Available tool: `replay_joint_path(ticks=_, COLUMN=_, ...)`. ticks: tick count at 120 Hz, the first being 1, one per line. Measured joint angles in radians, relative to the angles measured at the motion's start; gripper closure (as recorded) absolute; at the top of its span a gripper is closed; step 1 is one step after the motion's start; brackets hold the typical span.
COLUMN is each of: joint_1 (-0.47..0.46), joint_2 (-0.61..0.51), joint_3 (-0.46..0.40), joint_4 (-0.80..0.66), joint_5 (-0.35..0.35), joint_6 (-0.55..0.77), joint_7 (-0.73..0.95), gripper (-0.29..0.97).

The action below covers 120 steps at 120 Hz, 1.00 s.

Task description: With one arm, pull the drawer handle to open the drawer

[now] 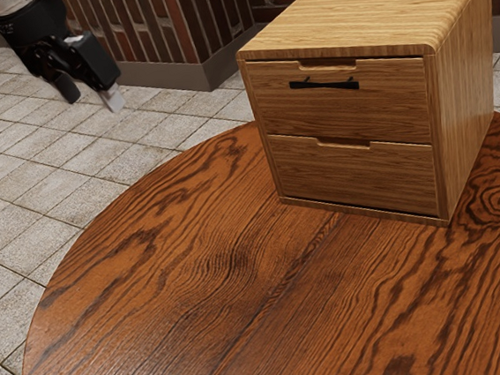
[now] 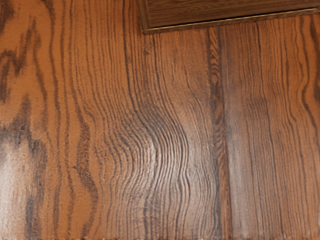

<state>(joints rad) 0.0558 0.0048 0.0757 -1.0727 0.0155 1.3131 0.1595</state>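
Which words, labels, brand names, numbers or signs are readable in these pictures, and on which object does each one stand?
There are none to read.
The wooden cabinet, its upper drawer with the black handle, the lower drawer, the round table, the tiled floor, the brick wall and the gripper bear no writing, only wood grain and plain surfaces.

You have a round table (image 1: 227, 314) of dark, heavily grained wood, standing on a pale tiled floor (image 1: 45, 172). One thing sits on it: a light wooden cabinet (image 1: 376, 113), toward the exterior view's right and far edge. Its base seems to lie flush on the tabletop.
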Motion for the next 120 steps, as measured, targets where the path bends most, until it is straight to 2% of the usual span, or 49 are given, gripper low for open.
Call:
replay_joint_path(ticks=26, joint_1=-0.016, joint_2=0.065, joint_3=-0.007, joint_4=-0.014, joint_5=0.002, joint_6=-0.046, joint_7=0.012, gripper=0.00)
replay_joint_path(ticks=42, joint_1=-0.025, joint_2=0.076, joint_3=-0.005, joint_4=-0.010, joint_5=-0.029, joint_6=-0.120, joint_7=0.038, gripper=0.00)
replay_joint_path(ticks=52, joint_1=-0.023, joint_2=0.079, joint_3=-0.006, joint_4=-0.074, joint_5=-0.064, joint_6=-0.080, joint_7=0.178, gripper=0.00)
replay_joint_path(ticks=76, joint_1=-0.036, joint_2=0.061, joint_3=-0.025, joint_4=-0.194, joint_5=-0.103, joint_6=0.161, joint_7=0.563, gripper=0.00)
replay_joint_path(ticks=92, joint_1=-0.026, joint_2=0.063, joint_3=-0.040, joint_4=-0.202, joint_5=-0.085, joint_6=0.261, joint_7=0.783, gripper=0.00)
replay_joint_path(ticks=105, joint_1=0.001, joint_2=0.073, joint_3=-0.115, joint_4=-0.202, joint_5=-0.074, joint_6=0.326, joint_7=0.941, gripper=0.00)
replay_joint_path(ticks=113, joint_1=-0.019, joint_2=0.077, joint_3=-0.156, joint_4=-0.203, joint_5=-0.065, joint_6=0.356, joint_7=1.019, gripper=0.01)
replay_joint_path(ticks=120, joint_1=-0.058, joint_2=0.081, joint_3=-0.177, joint_4=-0.213, joint_5=-0.028, joint_6=0.381, joint_7=1.072, gripper=0.01)
